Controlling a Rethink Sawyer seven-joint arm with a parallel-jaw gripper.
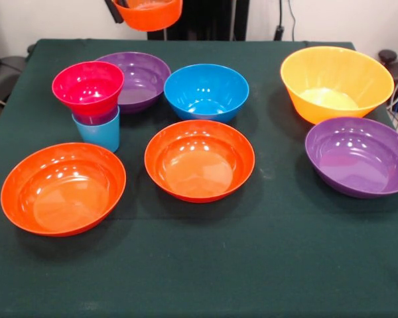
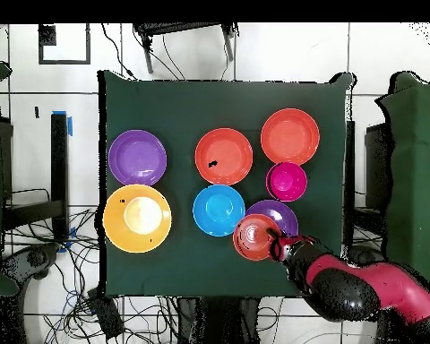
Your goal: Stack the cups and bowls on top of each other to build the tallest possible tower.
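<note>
The tower stands at the left: a light blue cup (image 1: 97,134) lowest, a purple cup (image 1: 96,118) nested in it, and a small pink bowl (image 1: 87,86) (image 2: 287,181) on top. My gripper (image 1: 121,6) (image 2: 274,239) is shut on the rim of a small orange bowl (image 1: 148,13) (image 2: 254,236). It holds that bowl in the air above the table's far side, behind a wide purple bowl (image 1: 138,79) (image 2: 278,213) and apart from the tower. A medium blue bowl (image 1: 205,91) (image 2: 219,210) sits mid-table.
Two wide orange-red bowls (image 1: 63,187) (image 1: 199,159) lie in the front row. At the right stand a large yellow-orange bowl (image 1: 336,83) (image 2: 137,218) and a second wide purple bowl (image 1: 359,156) (image 2: 137,157). The dark green table (image 1: 252,265) drops off at its edges.
</note>
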